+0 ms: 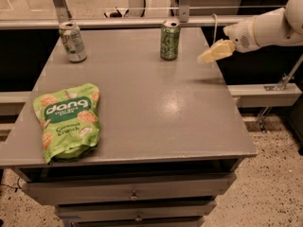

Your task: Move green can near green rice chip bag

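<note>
The green can [169, 40] stands upright at the back middle of the grey table [142, 98], dark green with a silver top. The green rice chip bag [67, 119] lies flat near the table's front left corner, lime green with a white "dang" logo. My gripper [213, 52], with pale yellowish fingers on a white arm, hovers above the table's right edge, to the right of the green can and apart from it. It holds nothing.
A paler white-silver can [73, 41] stands at the back left of the table. A rail with metal posts [142, 20] runs behind the table. Drawers [132, 193] sit under the front edge. Speckled floor lies to the right.
</note>
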Controlling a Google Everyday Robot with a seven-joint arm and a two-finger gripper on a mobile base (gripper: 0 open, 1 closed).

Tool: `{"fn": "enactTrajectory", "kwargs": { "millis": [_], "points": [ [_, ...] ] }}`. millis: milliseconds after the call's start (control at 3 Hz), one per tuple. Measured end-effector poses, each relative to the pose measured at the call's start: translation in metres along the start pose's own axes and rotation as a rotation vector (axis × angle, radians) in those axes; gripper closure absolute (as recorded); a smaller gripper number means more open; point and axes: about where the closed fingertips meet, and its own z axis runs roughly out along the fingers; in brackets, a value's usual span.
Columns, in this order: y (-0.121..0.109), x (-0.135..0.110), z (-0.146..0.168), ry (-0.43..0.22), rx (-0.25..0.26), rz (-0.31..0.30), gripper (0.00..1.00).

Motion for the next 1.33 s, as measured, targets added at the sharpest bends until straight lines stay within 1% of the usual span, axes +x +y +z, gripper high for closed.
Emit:
{"fn": "enactTrajectory", "kwargs": {
  "millis": [333, 667, 1000, 1333],
  "points": [
    [-0.010, -0.023, 0.034, -0.124, -0.034, 0.023, 0.00],
    [-0.007, -0.046, 0.066, -0.213, -0.080, 0.022, 0.00],
    [0.003, -0.066, 0.094, -0.274, -0.136, 0.032, 0.00],
    [0.021, -0.080, 0.113, -0.306, -0.204, 0.042, 0.17]
  ]
}}
